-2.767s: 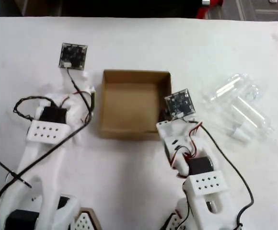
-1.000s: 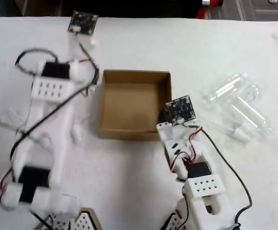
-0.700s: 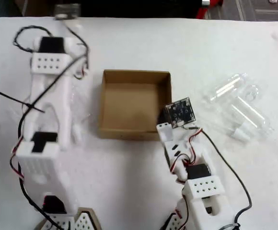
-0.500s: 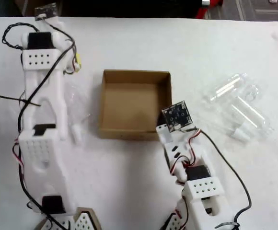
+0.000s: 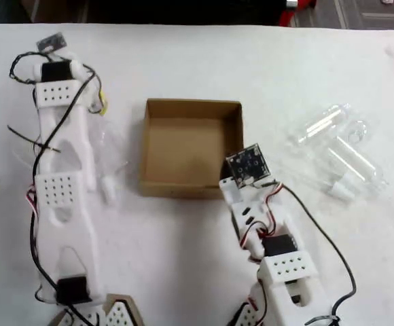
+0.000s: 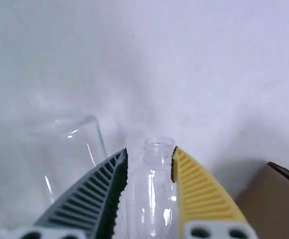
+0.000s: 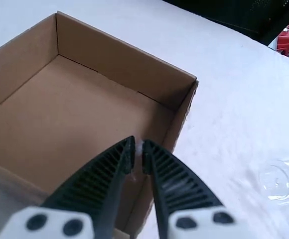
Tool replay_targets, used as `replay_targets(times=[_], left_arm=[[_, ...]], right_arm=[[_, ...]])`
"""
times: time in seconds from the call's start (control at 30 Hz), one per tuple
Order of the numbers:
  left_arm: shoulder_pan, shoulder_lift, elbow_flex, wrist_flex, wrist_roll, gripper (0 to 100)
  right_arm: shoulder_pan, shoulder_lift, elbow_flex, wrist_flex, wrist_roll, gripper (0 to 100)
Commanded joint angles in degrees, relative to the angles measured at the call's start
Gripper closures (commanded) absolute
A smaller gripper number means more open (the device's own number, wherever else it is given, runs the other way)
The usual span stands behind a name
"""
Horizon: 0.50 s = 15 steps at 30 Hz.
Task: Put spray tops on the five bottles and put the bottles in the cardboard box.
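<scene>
Where the table [image 5: 197, 61] runs toward its far left corner, the left gripper [image 6: 149, 152] is seen clamped on a clear bottle [image 6: 152, 196], which is pinched between the grey and yellow fingers just below its open mouth. Whether that bottle is resting on the table or raised off it cannot be told. A second bottle [image 6: 67, 144], also clear, is seen lying on the table just beside the grey finger. Further toward the near edge, a white spray top [image 5: 107, 188] is found lying on the table between the left arm and the left wall of the box [image 5: 187, 146], close to the box's near left corner. The box is set open-topped at the middle of the table, and a corner of it is caught in the left wrist view. Over its near right corner the right gripper [image 7: 137, 149] is held, with the two black fingers drawn almost together so that only a thin slit is left between them; whether anything is pinched there cannot be told. Well apart from the box, toward the right edge, a heap of bottles [image 5: 336, 146] is seen lying on their sides and touching one another, and another spray top [image 5: 339, 192] is seen at the near end of the heap. The base of one of them is caught in the right wrist view.
</scene>
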Motion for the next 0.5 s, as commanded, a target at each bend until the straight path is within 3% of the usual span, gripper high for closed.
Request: replay_targets(times=[0.0,0.47], left_arm=[[-0.6,0.1,-2.9,0.2,1.3,85],[-0.3,0.7,-2.4,-1.0,1.3,85]], right_arm=[[-0.3,0.0,-0.2,-1.5,0.6,98.1],[-0.3,-0.3,-0.2,-1.3,0.6,98.1]])
